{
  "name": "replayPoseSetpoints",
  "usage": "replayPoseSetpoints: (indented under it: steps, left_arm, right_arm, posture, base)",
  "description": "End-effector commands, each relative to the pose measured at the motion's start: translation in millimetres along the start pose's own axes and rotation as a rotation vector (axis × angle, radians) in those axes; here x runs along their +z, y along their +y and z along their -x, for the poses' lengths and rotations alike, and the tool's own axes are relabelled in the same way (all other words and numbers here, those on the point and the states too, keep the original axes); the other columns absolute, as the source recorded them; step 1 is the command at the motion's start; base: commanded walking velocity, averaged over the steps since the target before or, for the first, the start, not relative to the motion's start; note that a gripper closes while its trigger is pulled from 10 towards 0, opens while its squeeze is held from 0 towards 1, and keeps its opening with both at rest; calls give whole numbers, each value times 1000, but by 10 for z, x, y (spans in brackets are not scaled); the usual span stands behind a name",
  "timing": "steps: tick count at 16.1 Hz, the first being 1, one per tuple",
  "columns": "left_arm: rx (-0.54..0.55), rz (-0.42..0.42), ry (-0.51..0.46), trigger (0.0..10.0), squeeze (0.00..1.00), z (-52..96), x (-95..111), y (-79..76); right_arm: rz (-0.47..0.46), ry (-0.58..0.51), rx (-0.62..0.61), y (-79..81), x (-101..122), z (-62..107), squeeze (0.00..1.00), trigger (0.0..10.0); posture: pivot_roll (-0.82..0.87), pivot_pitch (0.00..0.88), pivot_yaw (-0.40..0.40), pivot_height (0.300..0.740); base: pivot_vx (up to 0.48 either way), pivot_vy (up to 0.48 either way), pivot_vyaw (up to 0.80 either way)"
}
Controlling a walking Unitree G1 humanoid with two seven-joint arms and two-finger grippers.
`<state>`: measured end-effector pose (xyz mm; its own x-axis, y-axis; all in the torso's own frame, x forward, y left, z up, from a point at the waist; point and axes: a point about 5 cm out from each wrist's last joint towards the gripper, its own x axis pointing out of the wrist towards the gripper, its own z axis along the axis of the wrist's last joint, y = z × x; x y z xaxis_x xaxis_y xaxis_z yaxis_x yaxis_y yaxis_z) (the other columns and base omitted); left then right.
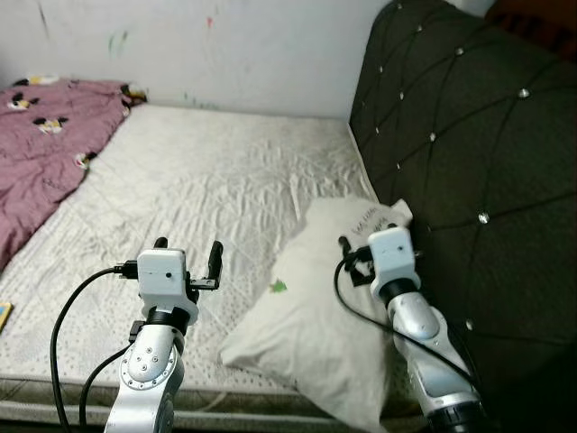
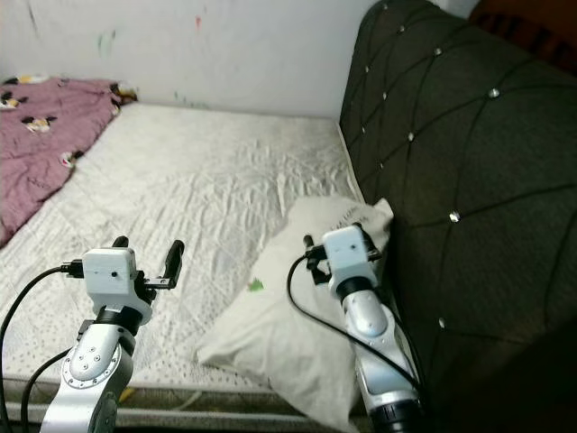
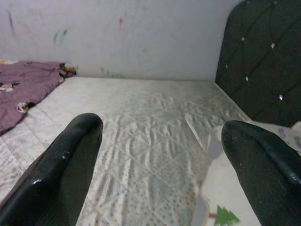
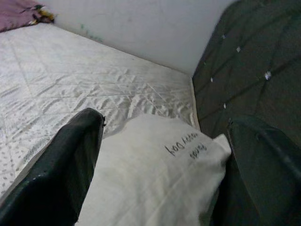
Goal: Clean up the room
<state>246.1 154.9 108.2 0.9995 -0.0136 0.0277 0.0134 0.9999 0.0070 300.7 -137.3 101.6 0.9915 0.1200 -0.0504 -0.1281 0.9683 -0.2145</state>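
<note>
We look down on a bed with a white quilted mattress (image 1: 207, 180) set against a pale wall (image 1: 225, 45) marked with small coloured smudges. A dark tufted headboard (image 1: 469, 135), studded with shiny buttons, rises on our right.

A white pillow (image 1: 315, 316) lies at the near right part of the mattress, its far end touching the headboard. It carries a few lines of dark lettering near that end and a small green tree-shaped mark (seen close up in the left wrist view) near its left edge. A mauve blanket (image 1: 45, 153) with small cartoon figures is bunched at the far left of the bed, well apart from the pillow.

Our left gripper (image 1: 187, 257) hovers over the bare mattress just left of the pillow, its two black fingers (image 3: 61, 169) spread wide with nothing between them.

Our right gripper (image 4: 164, 165) is held above the pillow's far end, beside the headboard; its jaws also stand wide apart, holding nothing, with the lettered end of the pillow lying between the fingers in the right wrist view.
</note>
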Motion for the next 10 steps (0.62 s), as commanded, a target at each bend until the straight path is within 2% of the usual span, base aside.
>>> replayPoseSetpoints:
  steps: [1,3,5,7,9,10]
  left_arm:
    - [25,-2,-16,10000,0,18,52,57]
    - [59,-10,-14,10000,0,40,54,125]
    - [84,-42,-26,10000,0,56,76,177]
    - [101,-53,-29,10000,0,83,76,254]
    - [147,-70,-17,10000,0,137,43,413]
    - [146,-70,-10,10000,0,149,28,421]
  right_arm:
    - [-30,0,-30,-72,17,6,0,10000]
    - [-22,10,-10,-40,11,42,0,10000]
    - [-86,-3,17,3,18,90,0,10000]
    - [-113,-15,14,-17,34,110,0,10000]
    - [-136,-16,7,-50,39,116,0,10000]
    - [-137,-14,8,-50,31,115,0,10000]
  posture:
    - [-33,0,-40,740]
    - [-31,0,-41,740]
    - [-27,13,-40,740]
    - [-21,16,-43,740]
    - [-19,23,-43,740]
    - [-18,25,-44,740]
  base:
    - [0,0,0]
    - [0,0,0]
    - [0,0,0]
    - [0,0,0]
    - [0,0,0]
    - [0,0,0]
